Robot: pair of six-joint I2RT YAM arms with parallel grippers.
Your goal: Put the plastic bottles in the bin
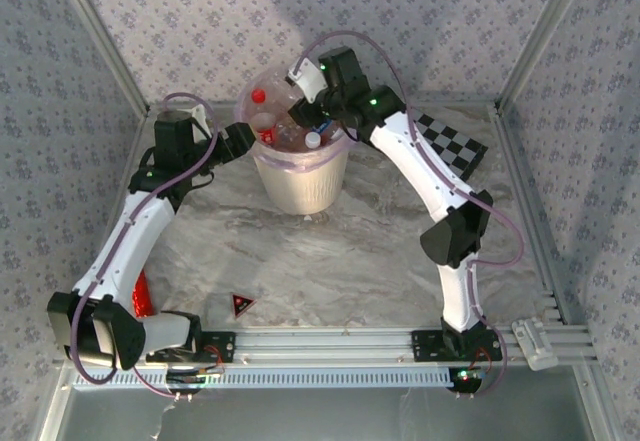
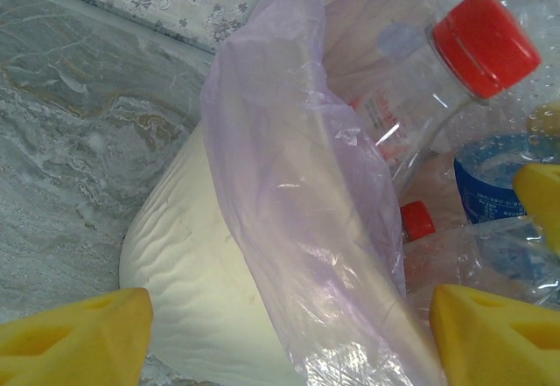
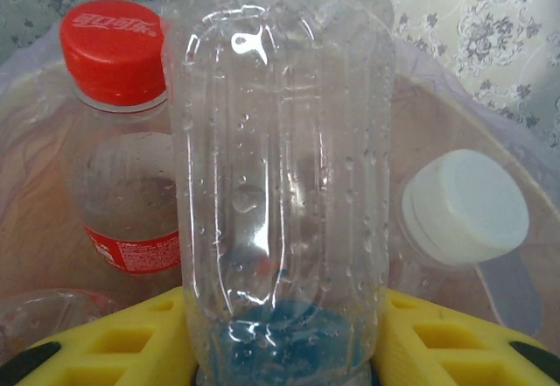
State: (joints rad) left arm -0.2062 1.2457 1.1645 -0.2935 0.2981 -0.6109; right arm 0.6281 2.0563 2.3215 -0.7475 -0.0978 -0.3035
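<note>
The bin (image 1: 300,179) is a cream bucket with a pinkish bag over its rim, standing at the back centre. Several plastic bottles lie inside it, among them a red-capped one (image 1: 258,96). My right gripper (image 3: 284,342) is shut on a clear bottle with a blue label (image 3: 280,167) and holds it over the bin's mouth. Behind that bottle are a red-capped bottle (image 3: 114,141) and a white cap (image 3: 464,207). My left gripper (image 2: 289,342) is open at the bin's left rim, and its yellow fingers (image 2: 74,338) show with the bagged rim (image 2: 289,185) between them.
A black-and-white checkerboard (image 1: 452,141) lies at the back right. A small dark triangular piece (image 1: 241,305) sits near the front left. A red object (image 1: 143,296) is half hidden beside the left arm. Patterned walls close in the marbled table (image 1: 370,261).
</note>
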